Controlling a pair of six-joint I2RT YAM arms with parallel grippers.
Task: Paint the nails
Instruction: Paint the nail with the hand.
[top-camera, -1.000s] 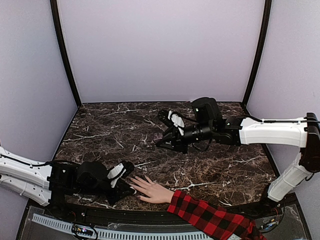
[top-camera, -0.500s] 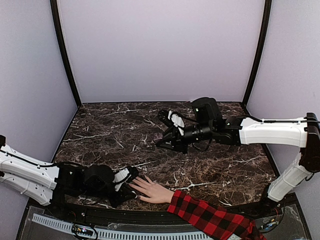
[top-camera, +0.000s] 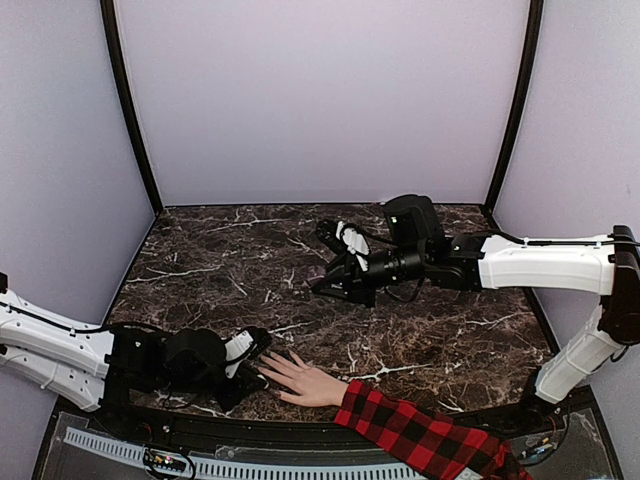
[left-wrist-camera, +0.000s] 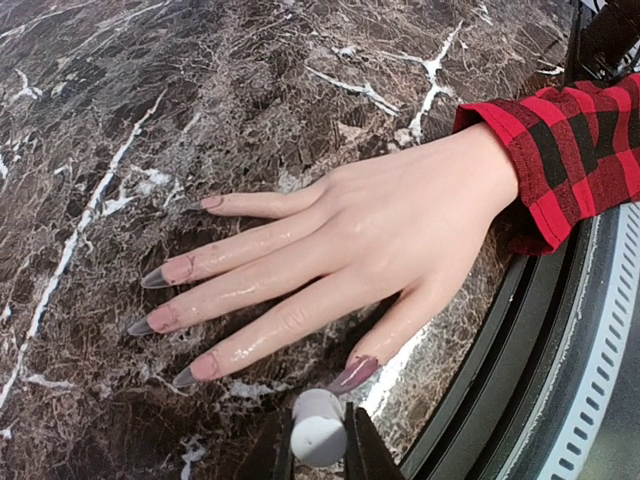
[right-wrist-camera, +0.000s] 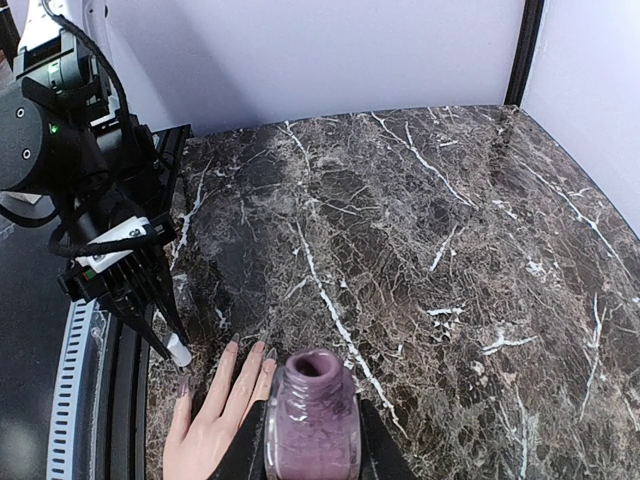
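A pale hand (top-camera: 300, 380) in a red-and-black plaid sleeve (top-camera: 420, 436) lies palm down at the table's near edge, fingers spread toward the left. In the left wrist view its thumb nail (left-wrist-camera: 352, 374) is coated purple; the other nails (left-wrist-camera: 158, 275) look pinkish with grey tips. My left gripper (top-camera: 250, 350) is shut on a white brush cap (left-wrist-camera: 318, 428), just off the thumb tip. My right gripper (top-camera: 325, 283) is mid-table, shut on an open purple polish bottle (right-wrist-camera: 311, 420). The brush itself is hidden under the cap.
The dark marble table (top-camera: 440, 330) is ringed by lilac walls. A black rim and white toothed rail (left-wrist-camera: 590, 380) run along the near edge beside the hand. The left arm (right-wrist-camera: 90, 190) shows in the right wrist view.
My left gripper pushed right toward the fingertips, then drew back slightly to the left. The hand, the right arm and the bottle have not moved.
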